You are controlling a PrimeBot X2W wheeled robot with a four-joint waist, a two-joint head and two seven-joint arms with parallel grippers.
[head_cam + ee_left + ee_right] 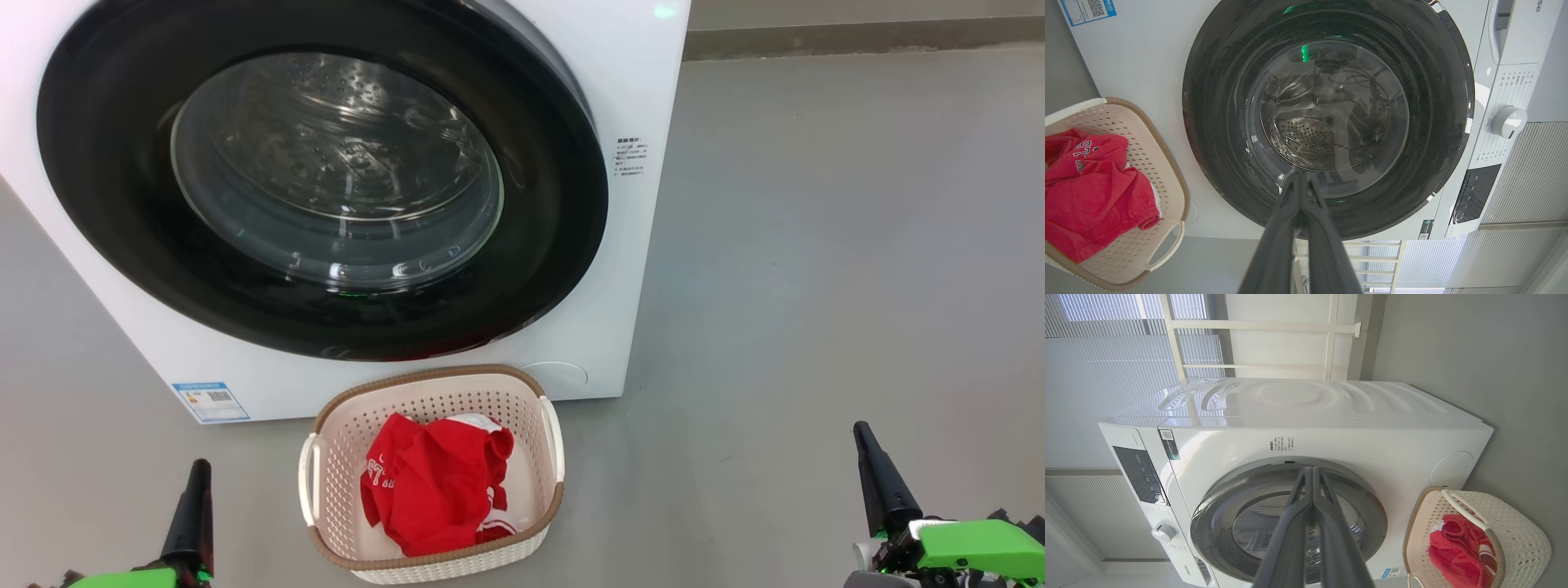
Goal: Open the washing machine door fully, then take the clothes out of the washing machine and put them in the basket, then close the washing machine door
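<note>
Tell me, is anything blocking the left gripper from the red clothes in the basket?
Nothing visible does. Bare grey floor lies between the shut left gripper and the cream perforated plastic basket, and the bright red fabric clothes lie uncovered inside it.

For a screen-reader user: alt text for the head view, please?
A white washing machine, its black-rimmed door shut, stands behind a cream basket holding red clothes. Left gripper and right gripper rest low, fingers shut.

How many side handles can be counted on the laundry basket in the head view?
2. The left handle and the right handle sit on opposite sides of the basket, flanking the red clothes. None appears hidden.
</note>
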